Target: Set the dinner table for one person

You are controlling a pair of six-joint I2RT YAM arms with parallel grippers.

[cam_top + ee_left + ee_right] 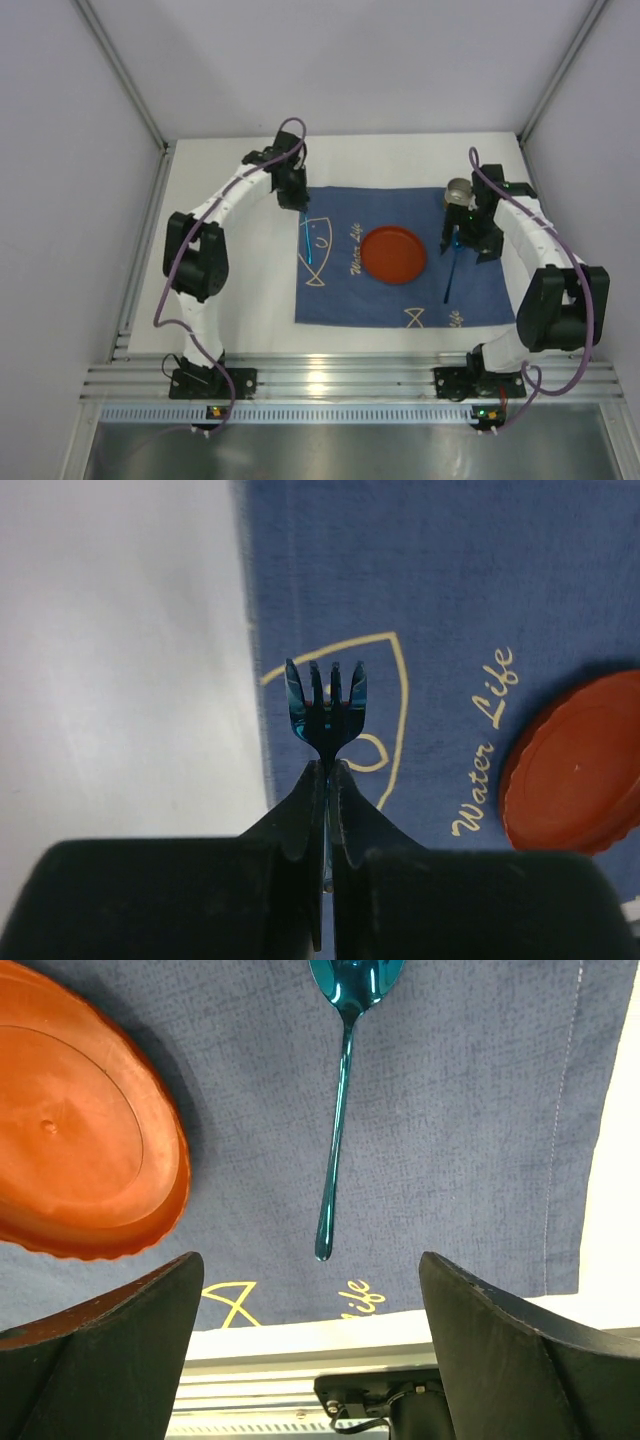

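The white dinner table point(250, 330) carried a blue placemat point(400, 300) at its middle. Over the placemat's left edge, the left gripper point(328, 770) was clamped on a blue fork point(327, 705), tines jutting past the fingertips. That arm arched forward, its wrist angled down. Laying the fork seemed the step in hand. The next move called for lowering it flat beside the orange plate point(393, 255) and letting go. Right of the plate, a teal spoon point(340, 1120) lay released on the placemat. The right gripper point(455, 238) hovered above it, jaws spread wide. Near the placemat's far right corner stood what may have been a metal cup point(459, 190).
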